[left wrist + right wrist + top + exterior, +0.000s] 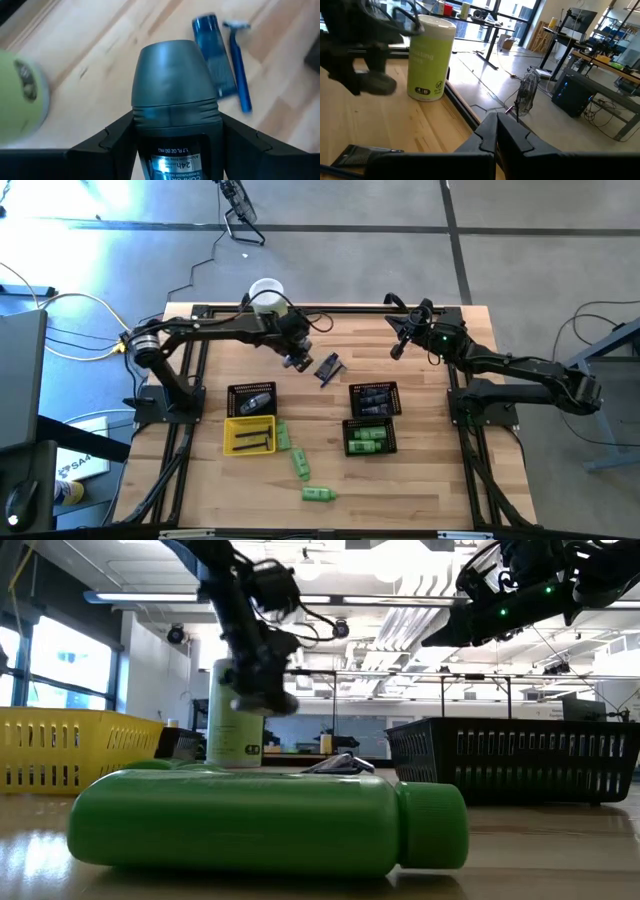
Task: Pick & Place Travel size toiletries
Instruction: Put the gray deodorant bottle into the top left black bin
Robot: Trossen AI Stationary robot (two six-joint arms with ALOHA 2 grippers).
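My left gripper (297, 359) hangs over the table's middle, shut on a dark grey roll-on bottle (172, 95) with a rounded cap. Beyond it a blue tube (215, 55) and a blue razor (239, 65) lie flat on the wood, seen in the high view as a dark pair (328, 367). Three green bottles (302, 464) lie on the table near the yellow tray; one fills the low view (270, 820). More green bottles (368, 440) and dark tubes (374, 399) lie in the right baskets. My right gripper (496, 120) is shut and empty, raised near the far right. My left gripper holds the grey roll-on bottle by its body just below the cap (172, 127), pinched between the two fingers (115, 145), one on each side. The cap end points forward past the fingertips. The bottle is lifted clear of the table.
A tall pale-green canister (265, 292) stands at the far edge, close behind my left gripper. A black mesh basket (252, 400) and yellow tray (250, 436) sit left of centre, and two black baskets (375, 418) right of centre. Bare wood lies along the near edge.
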